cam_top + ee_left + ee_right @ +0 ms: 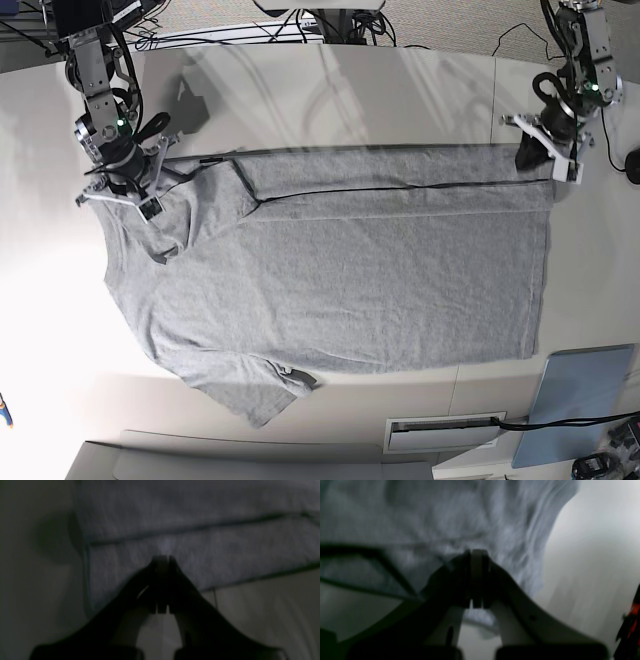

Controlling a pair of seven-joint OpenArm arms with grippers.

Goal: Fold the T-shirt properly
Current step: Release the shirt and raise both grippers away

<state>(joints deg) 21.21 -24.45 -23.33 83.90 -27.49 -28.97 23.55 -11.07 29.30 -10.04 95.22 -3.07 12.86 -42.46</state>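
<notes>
- T-shirt lies flat on the desk, plain side up, far long edge already turned in as a narrow band
- Left hand pressed together at the hem corner of that band; right hand pressed together at the shoulder end, seemingly pinching cloth, though the wrist views are dark and blurred
- Step in hand, by my reading: gripping the far edge to pull the T-shirt away
- Next calls for an even pull of the still spread T-shirt toward the far edge of the desk
- Open desk beyond the far edge; blue panel near the front corner

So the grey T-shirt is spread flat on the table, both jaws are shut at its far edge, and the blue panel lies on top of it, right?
Not quite: the base view shows the blue panel on the table beside the T-shirt, not on it. The rest holds.
</notes>
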